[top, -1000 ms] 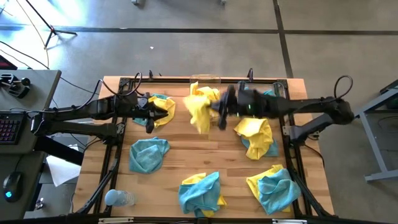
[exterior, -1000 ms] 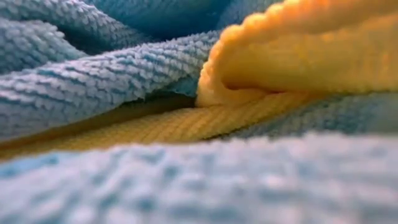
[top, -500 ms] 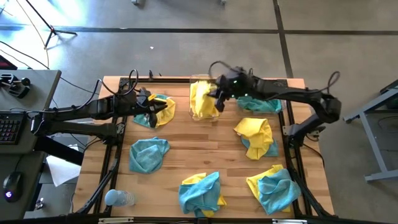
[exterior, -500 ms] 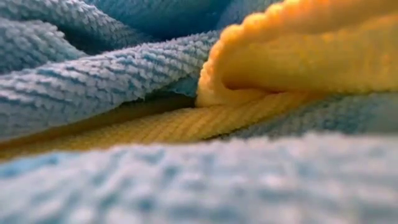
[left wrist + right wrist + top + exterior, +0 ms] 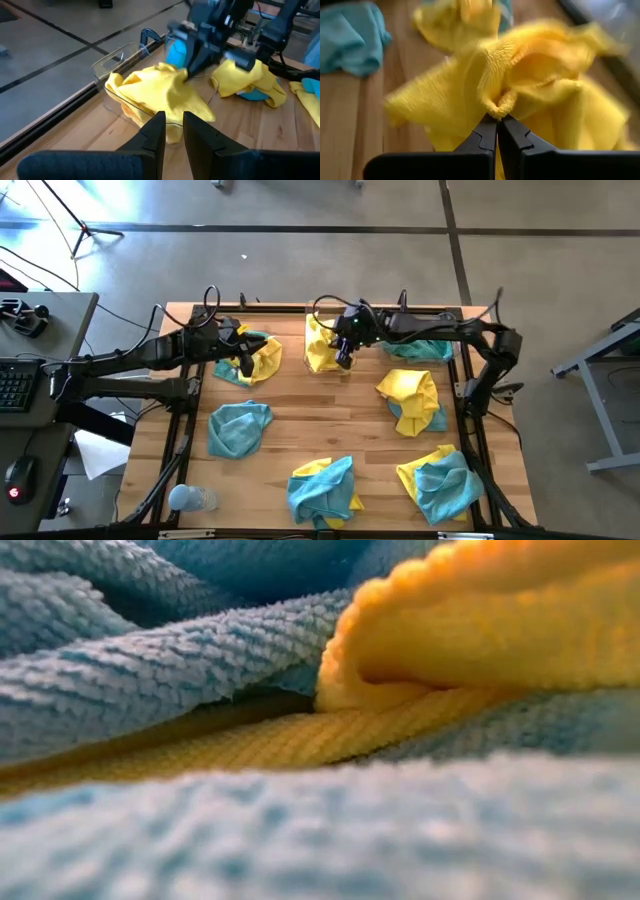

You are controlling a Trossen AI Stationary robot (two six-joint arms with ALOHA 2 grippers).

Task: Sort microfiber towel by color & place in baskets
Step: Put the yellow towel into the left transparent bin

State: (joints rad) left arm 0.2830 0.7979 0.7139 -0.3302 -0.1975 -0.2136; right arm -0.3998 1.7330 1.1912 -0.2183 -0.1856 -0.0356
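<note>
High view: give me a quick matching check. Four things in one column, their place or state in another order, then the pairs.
Things:
1. right gripper
2. left gripper
3. plastic bottle
4. lone teal towel

Place or state:
A. lying at the table's near left corner
B. shut on a yellow towel at the clear basket
C. flat on the wood, left of centre, no yellow with it
D. over the yellow-and-teal pile at far left

Pairs: 1-B, 2-D, 3-A, 4-C

plastic bottle [image 5: 189, 498] at table [image 5: 330, 428] corner, keyboard [image 5: 14, 383], mouse [image 5: 18, 479]
</note>
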